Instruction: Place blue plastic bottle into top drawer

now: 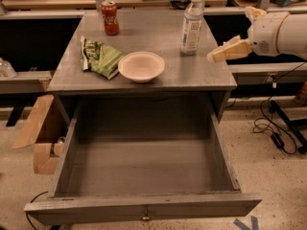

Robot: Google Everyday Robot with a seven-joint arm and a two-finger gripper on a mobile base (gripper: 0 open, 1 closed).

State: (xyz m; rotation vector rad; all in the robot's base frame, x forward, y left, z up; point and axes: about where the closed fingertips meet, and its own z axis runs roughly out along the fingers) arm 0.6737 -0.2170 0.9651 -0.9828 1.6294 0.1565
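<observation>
Bottle of clear plastic (192,19), tall, white-capped and blue-labelled, stands upright on the grey tabletop (158,32). We see it at nine o'clock from the tan gripper (216,56), near but apart. The gripper touches nothing; we cannot tell how far it is open. At six o'clock, the deep grey top drawer (144,207) stands pulled out.

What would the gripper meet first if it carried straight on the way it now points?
The gripper, at the right edge of the table, points left, slightly downward. Probably the base of the blue plastic bottle comes first; depth is unclear, so it might pass in front toward the white bowl.
</observation>
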